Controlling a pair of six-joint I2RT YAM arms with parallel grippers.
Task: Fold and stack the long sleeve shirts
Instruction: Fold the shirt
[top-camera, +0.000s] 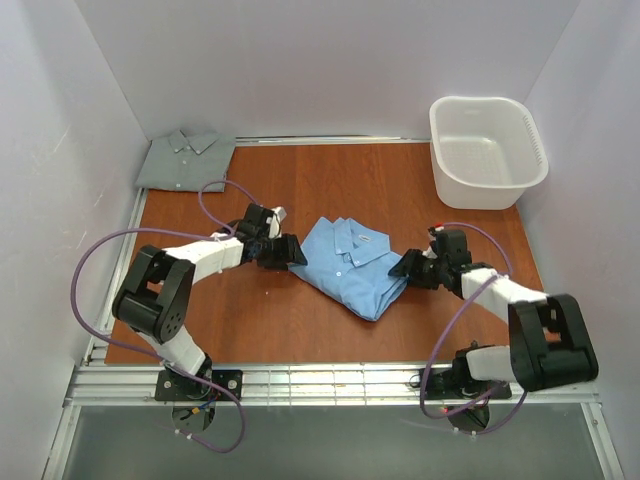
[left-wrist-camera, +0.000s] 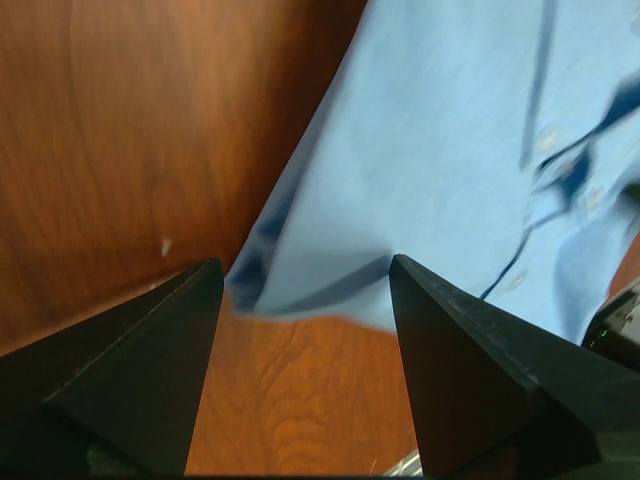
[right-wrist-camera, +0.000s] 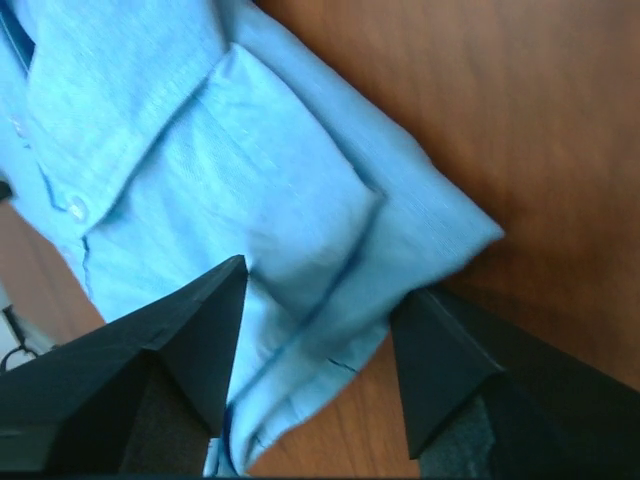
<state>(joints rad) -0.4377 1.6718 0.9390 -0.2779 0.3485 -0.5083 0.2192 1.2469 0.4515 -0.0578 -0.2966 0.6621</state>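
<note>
The left gripper (left-wrist-camera: 306, 268) stands open, fingers wide apart with bare wood showing between them and the 9 o'clock edge of the sky-blue shirt (top-camera: 350, 262) lying just between the tips. The right gripper (right-wrist-camera: 328, 282) is open too, straddling the folded edge on the shirt's 3 o'clock side, with cloth between its fingers but not pinched (the left wrist view is blurred, so I can't tell whether the left gripper's tips touch the cloth). The blue shirt lies mid-worktop (top-camera: 300, 330), folded into a loose packet with its collar up. The grey-green shirt (top-camera: 185, 160) lies folded at the 10 o'clock corner, well apart from it, and the white basket (top-camera: 480, 190) sits off at 2 o'clock, out of the way.

To my eye the folding still looks uneven and this is the grip for tidying it. To do it well, each gripper should go in low so that one finger slides under every layer, not just the top one. They should bite deep and close together. Then the lift should be level, with the arms moving in step so the packet neither sags nor pulls open. After that it can be set down square in the same mid-worktop spot
</note>
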